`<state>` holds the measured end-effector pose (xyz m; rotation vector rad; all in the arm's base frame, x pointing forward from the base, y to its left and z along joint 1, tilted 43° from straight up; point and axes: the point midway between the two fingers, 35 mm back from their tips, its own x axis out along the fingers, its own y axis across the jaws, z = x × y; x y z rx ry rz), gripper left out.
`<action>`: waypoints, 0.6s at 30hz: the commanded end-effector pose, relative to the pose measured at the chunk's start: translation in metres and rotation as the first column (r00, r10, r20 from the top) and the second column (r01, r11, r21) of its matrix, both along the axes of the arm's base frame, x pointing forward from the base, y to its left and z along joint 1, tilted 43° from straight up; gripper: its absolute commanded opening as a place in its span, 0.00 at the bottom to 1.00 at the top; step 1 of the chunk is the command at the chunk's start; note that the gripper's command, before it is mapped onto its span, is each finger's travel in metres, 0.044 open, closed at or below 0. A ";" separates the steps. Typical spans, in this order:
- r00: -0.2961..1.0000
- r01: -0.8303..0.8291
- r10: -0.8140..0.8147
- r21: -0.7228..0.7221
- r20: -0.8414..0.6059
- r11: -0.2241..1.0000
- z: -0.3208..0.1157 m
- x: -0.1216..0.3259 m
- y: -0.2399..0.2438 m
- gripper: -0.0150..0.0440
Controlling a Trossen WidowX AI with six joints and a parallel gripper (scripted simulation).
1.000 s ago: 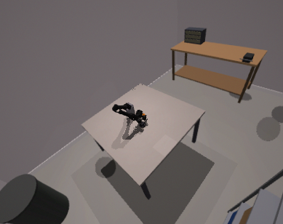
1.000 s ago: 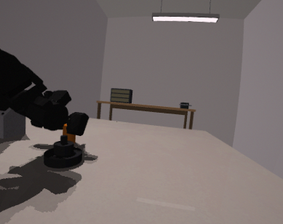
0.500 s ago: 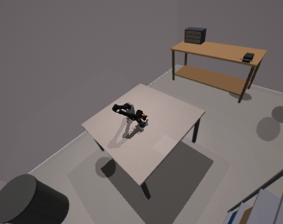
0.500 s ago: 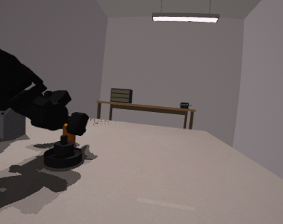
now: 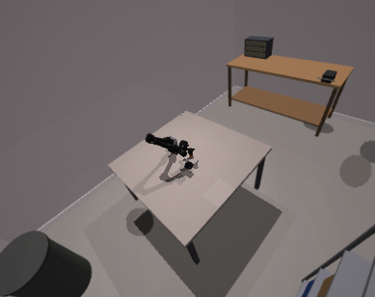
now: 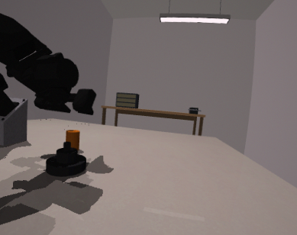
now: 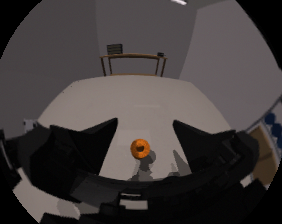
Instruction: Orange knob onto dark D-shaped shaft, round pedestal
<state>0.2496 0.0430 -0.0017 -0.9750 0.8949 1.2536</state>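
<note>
At the far left of the overhead view, a large dark cylinder [image 5: 68,267] stands on the floor, well apart from the table. On the tabletop [image 5: 230,149] [image 6: 175,172] [image 7: 92,100], a grey block [image 6: 16,126] sits at the left of the exterior view, beneath the black arm [image 5: 163,143] [image 6: 20,38]. The arm reaches in from the left, and its jaws [image 5: 188,152] [image 6: 81,111] are spread wide with nothing between them, above the orange knob.

The round pedestal [image 5: 189,165] [image 6: 66,165] stands on the tabletop, its dark shaft [image 6: 67,146] bare and pointing up. The orange knob [image 5: 191,155] [image 6: 73,139] [image 7: 140,149] is off the shaft, upright on the tabletop just beyond the pedestal, its hole facing up. In the exterior view the pedestal stands in front of it and hides part of its lower side; whether the two touch, I cannot tell.

Well beyond, against the far side of the room, is a wooden workbench [image 5: 288,72] [image 6: 156,112] [image 7: 134,56], with a drawer cabinet [image 5: 258,47] [image 6: 127,100] [image 7: 115,49] on its left end and a small dark device [image 5: 329,75] [image 6: 193,111] [image 7: 160,54] on its right. A hanging lamp [image 6: 195,19] is overhead.
</note>
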 end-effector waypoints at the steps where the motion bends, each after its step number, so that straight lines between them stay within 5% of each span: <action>1: 0.998 0.020 -0.023 -0.046 -0.053 0.999 0.000 -0.006 0.003 1.00; 6: 0.968 0.030 -0.133 -0.426 -0.215 0.904 -0.010 -0.017 0.006 1.00; 12: 0.984 0.028 -0.162 -0.826 -0.077 0.563 0.008 -0.010 0.016 1.00; 18: 0.993 0.053 -0.122 -0.884 -0.004 0.465 0.017 -0.004 0.023 1.00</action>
